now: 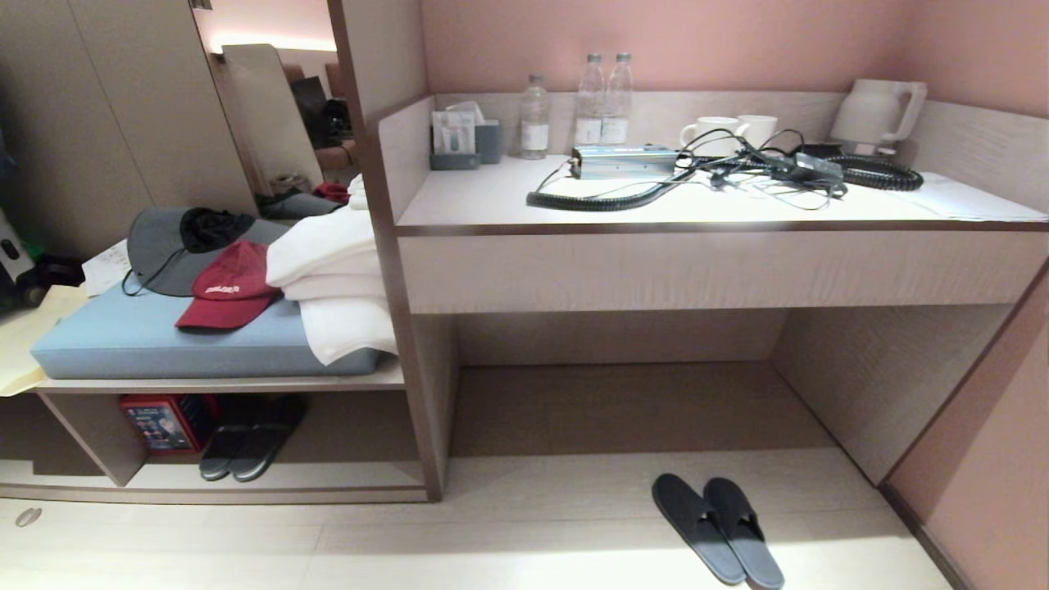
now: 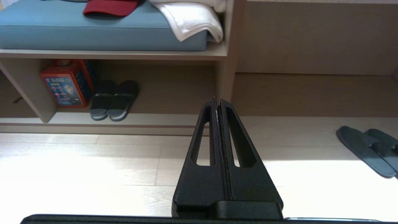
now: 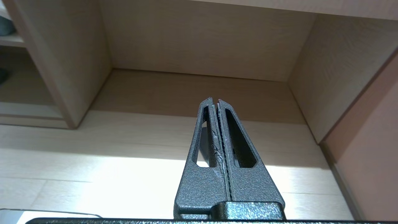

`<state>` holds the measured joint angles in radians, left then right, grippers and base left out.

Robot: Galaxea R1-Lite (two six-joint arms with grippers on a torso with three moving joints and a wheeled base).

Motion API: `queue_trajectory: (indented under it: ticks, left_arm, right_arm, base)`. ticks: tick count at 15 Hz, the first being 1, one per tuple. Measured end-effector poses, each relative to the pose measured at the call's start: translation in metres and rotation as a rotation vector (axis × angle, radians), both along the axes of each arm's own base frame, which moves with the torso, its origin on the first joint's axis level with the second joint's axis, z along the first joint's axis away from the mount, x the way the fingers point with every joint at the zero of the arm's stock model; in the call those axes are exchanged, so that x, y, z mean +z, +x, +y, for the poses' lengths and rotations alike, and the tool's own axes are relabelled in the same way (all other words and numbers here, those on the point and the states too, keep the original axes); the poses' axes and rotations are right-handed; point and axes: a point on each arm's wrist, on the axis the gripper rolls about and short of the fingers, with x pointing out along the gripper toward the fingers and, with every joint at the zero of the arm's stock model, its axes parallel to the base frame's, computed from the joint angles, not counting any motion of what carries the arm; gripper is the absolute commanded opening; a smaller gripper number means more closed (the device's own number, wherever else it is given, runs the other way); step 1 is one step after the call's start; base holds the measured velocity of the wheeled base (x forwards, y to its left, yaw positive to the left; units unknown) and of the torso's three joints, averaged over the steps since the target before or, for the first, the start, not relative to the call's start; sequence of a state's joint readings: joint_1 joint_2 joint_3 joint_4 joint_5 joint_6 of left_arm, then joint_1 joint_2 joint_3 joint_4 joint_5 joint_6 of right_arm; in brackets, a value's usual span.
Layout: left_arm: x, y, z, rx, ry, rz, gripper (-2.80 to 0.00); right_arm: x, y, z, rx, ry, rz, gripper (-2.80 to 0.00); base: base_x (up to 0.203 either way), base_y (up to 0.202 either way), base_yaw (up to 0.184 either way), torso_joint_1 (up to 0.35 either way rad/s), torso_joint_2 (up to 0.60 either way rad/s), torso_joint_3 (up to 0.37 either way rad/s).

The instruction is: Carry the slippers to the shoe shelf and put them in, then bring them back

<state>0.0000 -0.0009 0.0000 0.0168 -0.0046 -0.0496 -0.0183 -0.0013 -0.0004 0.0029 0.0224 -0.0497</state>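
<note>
The slippers (image 1: 718, 528) lay side by side on the floor (image 1: 492, 541) before the desk (image 1: 705, 262), well apart from the shoe shelf (image 1: 246, 475) (another pair sat inside). The left gripper (image 2: 217, 101) and right gripper (image 3: 215, 101) were closed, empty, above the floor.

Left gripper (image 2: 216, 101): your fingers are pressed together, empty, held above the floor.
Right gripper (image 3: 215, 101): yours is closed too, empty, off the ground.
Head view: neither of your arms shows.
</note>
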Motion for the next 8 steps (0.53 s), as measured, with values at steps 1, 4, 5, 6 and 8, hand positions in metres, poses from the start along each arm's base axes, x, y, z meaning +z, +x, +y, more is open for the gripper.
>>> queue_trajectory:
  ticks: [1,4,5,6,8]
  left_arm:
    - [0.0000,0.0000,0.0000,0.000,0.000,0.000,-2.80]
    - [0.0000,0.0000,0.0000,0.000,0.000,0.000,-2.80]
    - [0.0000,0.0000,0.0000,0.000,0.000,0.000,-2.80]
    - [0.0000,0.0000,0.0000,-0.001,0.000,0.000,-2.80]
    - [0.0000,0.0000,0.0000,0.000,0.000,0.000,-2.80]
  right_arm:
    - [0.0000,0.0000,0.0000,0.000,0.000,0.000,-2.80]
    - [0.0000,0.0000,0.0000,0.000,-0.001,0.000,-2.80]
    - [-0.0002,0.0000,0.0000,0.000,0.000,0.001,-2.80]
    - [-0.0001,0.0000,0.0000,0.000,0.000,0.001,-2.80]
    - [-0.0002,0.0000,0.0000,0.000,0.000,0.001,-2.80]
  base:
    - [0.000,0.200,-0.006,0.002,0.00,0.002]
    - [0.000,0.196,-0.001,0.002,0.00,0.001]
    - [0.000,0.199,-0.004,0.006,0.00,0.000]
    - [0.000,0.199,-0.002,0.003,0.00,0.005]
    - [0.000,0.196,-0.001,0.004,0.00,0.003]
